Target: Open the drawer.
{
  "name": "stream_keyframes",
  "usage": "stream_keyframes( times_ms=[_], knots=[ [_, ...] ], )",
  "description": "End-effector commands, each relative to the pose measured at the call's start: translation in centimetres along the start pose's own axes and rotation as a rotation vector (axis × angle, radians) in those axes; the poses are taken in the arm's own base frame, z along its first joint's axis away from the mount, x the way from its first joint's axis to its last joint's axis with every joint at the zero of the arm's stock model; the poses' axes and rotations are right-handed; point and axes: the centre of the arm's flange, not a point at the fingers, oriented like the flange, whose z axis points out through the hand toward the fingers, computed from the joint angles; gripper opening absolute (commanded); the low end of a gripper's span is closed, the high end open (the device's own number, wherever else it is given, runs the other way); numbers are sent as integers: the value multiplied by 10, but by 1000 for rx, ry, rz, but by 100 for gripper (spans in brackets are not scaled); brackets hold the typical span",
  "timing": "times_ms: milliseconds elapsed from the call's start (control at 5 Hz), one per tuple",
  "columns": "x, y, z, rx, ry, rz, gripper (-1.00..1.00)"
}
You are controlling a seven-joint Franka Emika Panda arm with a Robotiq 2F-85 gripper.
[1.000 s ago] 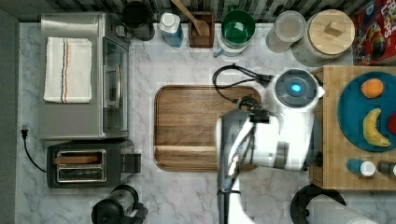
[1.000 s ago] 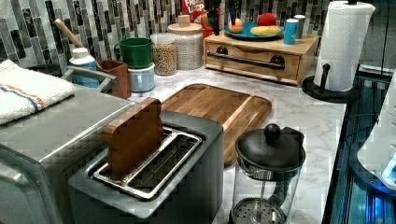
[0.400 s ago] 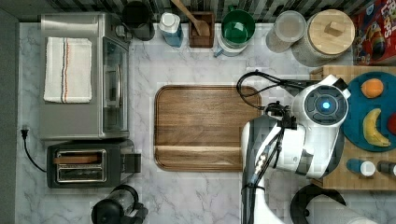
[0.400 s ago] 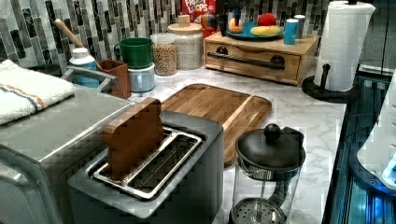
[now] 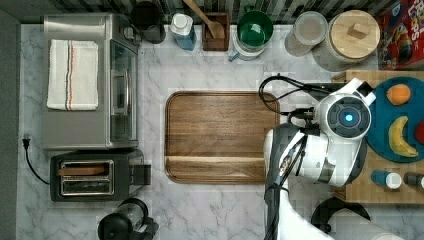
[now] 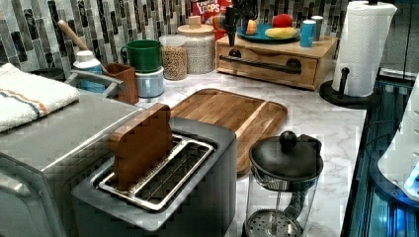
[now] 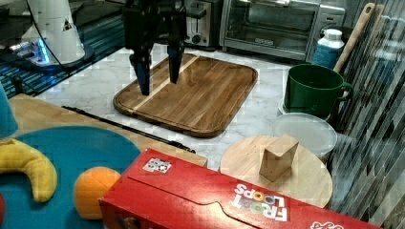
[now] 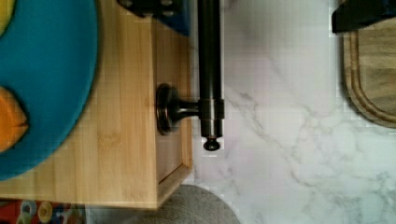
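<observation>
We are looking at a white marble tabletop (image 5: 220,67) with many kitchen things on it. The wide shallow light-wood drawer box with a long black metal bar handle (image 6: 269,63) is standing at the back of the left view, just beside a white paper towel roll on a black stand (image 6: 363,47). In the left view the drawer front is sitting flush with its box, so the drawer is closed. On top of the box a round blue plate (image 5: 380,135) is lying, carrying a yellow banana (image 5: 399,137) and an orange fruit (image 5: 398,94).

In the right view the black gripper (image 7: 157,71) is hanging with its two fingers (image 7: 143,78) pointing down and standing apart, holding nothing. In the wrist view we are seeing one end of the black bar handle (image 8: 209,70) and its round bracket, with the marble next to it; dark finger parts are showing on both sides of the bar, not touching it.

The white robot arm (image 5: 325,150) is leaning over the edge of the box in the top view. The darker rounded-corner wooden tray (image 5: 220,136) is lying in the middle of the tabletop, near the drawer but apart from it. A red cereal box (image 7: 229,200) is standing close to a round wooden jar lid (image 7: 277,176).
</observation>
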Motion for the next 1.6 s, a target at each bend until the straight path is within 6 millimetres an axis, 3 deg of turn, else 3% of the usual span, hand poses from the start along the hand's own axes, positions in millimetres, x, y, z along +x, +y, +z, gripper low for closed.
stream_keyframes(
  times_ms=[200,400,600,1200,1400,1600],
  knots=[
    [-27,28,65,9,3,-30,100],
    [-31,23,76,30,-4,-19,100],
    [-38,10,74,32,-3,29,100],
    [-21,-9,84,58,3,-12,100],
    [-6,-31,73,83,-45,-22,100],
    [5,-68,68,108,-39,-54,100]
  ],
)
